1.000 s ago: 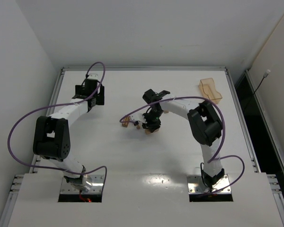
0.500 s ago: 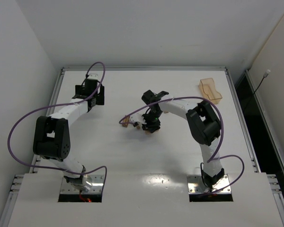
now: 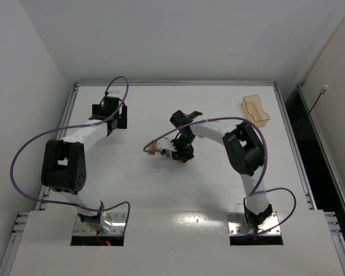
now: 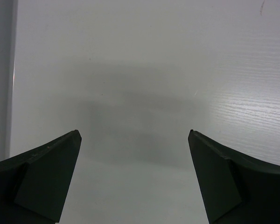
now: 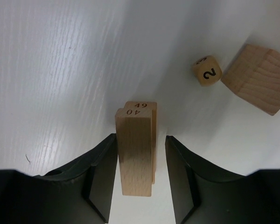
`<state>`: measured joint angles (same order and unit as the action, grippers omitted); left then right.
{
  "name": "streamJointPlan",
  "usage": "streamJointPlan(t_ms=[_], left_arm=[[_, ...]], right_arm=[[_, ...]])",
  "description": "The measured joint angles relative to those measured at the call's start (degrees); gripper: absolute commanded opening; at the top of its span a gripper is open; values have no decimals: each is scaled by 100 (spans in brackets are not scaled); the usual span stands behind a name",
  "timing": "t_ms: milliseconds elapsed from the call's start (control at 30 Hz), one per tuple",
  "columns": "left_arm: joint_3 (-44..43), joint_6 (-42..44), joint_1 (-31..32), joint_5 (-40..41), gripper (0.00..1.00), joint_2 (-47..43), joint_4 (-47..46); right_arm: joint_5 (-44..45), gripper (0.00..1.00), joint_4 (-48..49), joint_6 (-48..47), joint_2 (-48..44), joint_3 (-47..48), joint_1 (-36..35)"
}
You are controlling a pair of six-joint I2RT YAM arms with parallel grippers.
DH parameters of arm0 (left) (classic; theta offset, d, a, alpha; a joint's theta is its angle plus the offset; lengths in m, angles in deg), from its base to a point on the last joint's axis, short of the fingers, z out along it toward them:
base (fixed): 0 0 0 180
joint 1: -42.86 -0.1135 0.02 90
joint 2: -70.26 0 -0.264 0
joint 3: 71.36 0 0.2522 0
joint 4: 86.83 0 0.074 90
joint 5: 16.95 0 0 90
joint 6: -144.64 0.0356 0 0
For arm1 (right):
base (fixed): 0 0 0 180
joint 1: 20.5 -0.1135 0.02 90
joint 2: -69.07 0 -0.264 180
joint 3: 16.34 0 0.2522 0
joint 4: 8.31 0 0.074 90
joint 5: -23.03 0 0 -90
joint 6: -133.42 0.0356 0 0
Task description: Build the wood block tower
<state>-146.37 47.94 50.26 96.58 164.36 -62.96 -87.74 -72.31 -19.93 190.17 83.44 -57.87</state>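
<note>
Right gripper (image 3: pixel 182 153) down at the table, wood blocks (image 5: pixel 136 154) between its jaws.

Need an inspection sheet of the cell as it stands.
Surface: white table, faint scuffs.
Job's things: two numbered wood blocks, touching, between the right claw's fingers; third block apart.
Clutter: die showing 2; tan tray at the far right.
Grippers: left claw open, empty; right claw straddles the pair, gap on one side.
Cables: purple cables loop off both arms.
Surroundings: white walls; metal rails, thin black stalk with a white tip at the right.
</note>
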Motion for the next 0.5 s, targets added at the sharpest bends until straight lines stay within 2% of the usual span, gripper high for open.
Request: streamJointPlan(t_ms=[267, 367, 400, 500], left_arm=[[0, 0, -17, 0, 99, 0, 2], [0, 0, -39, 2, 99, 0, 2], [0, 0, -39, 2, 99, 0, 2], [0, 0, -39, 2, 99, 0, 2]], right_arm=[[168, 37, -98, 15, 238, 197, -153], [260, 15, -109, 37, 256, 221, -190], [280, 2, -111, 61, 260, 236, -201], [328, 0, -125, 109, 267, 249, -216]])
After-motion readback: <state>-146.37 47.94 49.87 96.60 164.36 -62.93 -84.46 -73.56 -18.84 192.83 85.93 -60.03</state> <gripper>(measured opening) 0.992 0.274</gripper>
